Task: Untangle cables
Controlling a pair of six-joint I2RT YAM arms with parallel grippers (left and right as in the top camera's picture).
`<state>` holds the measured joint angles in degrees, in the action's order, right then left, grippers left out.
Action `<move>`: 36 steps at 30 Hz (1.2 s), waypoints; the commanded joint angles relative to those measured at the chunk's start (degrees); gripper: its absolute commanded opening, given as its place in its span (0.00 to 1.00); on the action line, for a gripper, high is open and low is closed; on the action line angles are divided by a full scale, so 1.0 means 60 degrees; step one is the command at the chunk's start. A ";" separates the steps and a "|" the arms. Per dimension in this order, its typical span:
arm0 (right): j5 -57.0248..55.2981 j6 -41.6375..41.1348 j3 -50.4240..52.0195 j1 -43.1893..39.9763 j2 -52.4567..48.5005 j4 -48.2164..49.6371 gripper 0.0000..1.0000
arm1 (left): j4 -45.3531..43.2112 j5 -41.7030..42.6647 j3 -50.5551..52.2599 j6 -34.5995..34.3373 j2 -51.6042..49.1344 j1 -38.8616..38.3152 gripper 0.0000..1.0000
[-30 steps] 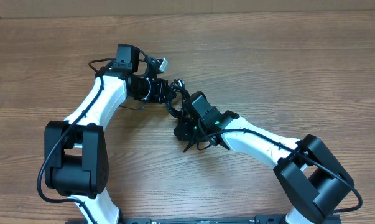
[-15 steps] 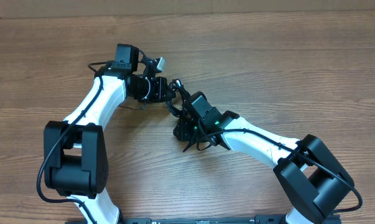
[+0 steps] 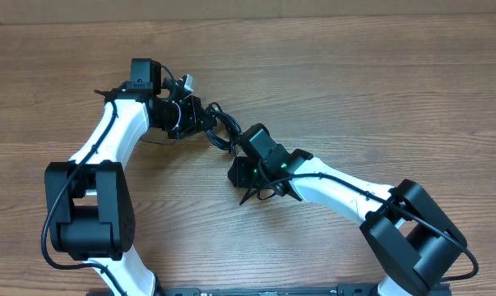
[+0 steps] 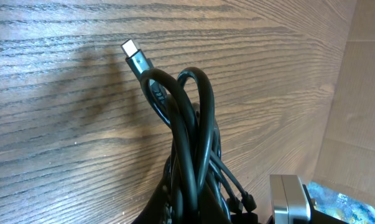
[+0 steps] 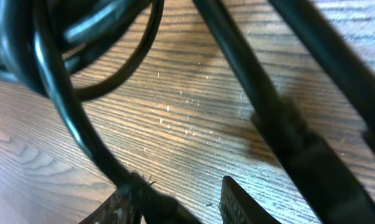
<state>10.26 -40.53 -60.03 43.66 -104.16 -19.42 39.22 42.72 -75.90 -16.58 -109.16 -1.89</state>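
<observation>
Cables (image 4: 190, 124) bunched between both arms, held above tabletop (image 3: 379, 74), clamped in closed left gripper (image 3: 190, 117), probably as anchor. Silver plug (image 4: 135, 55) exposed at top. Right gripper (image 5: 178, 202) part-open among strands, nothing clearly pinched; single loop likely sought for pulling apart.

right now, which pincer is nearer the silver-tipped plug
Left. The left pincer is shut on the cables, and the silver-tipped plug sticks out of that same bunch. The right pincer is farther off, at the bunch's other end.
</observation>
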 commanded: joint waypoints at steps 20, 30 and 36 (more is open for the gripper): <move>-0.0339 0.0015 0.0015 0.0036 -0.0084 0.0109 0.22 | 0.0029 0.0386 -0.0117 0.0288 0.0084 -0.0073 0.05; 0.0641 0.2149 -0.0433 -0.0233 0.0058 -0.0357 0.41 | 0.0029 0.0353 -0.0117 0.0554 0.0084 -0.0069 0.04; 0.0539 0.2809 -0.0929 -0.0423 0.0164 -0.1078 0.42 | 0.0025 0.0361 -0.0117 0.0448 0.0084 -0.0069 0.04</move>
<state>13.32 -27.83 -62.96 41.63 -104.16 -25.91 39.33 42.87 -75.90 -14.61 -109.16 -1.89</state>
